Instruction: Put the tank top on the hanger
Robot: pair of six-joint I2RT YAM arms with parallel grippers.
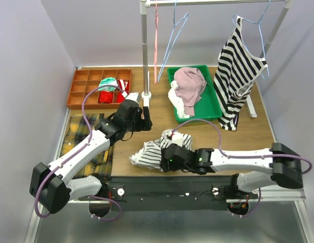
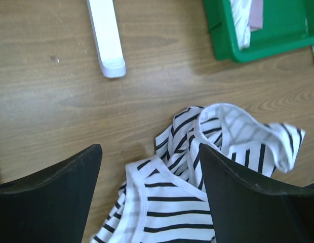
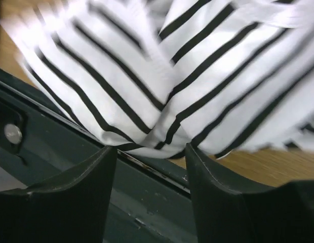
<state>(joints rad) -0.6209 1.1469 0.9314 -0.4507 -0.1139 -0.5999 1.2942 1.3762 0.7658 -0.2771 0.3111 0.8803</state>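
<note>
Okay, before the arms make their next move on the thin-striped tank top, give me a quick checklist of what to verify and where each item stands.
1. Left gripper open: ok, jaws wide apart, aimed at the tank top, not touching it.
2. Right gripper open: ok, fabric sits just past its fingertips, not pinched.
3. Tank top held: not ok, it lies crumpled on the table.
4. Hanger free: ok, it hangs empty on the rail.
5. Strap or neck opening exposed for threading: cannot tell, the cloth is folded over itself.
</note>
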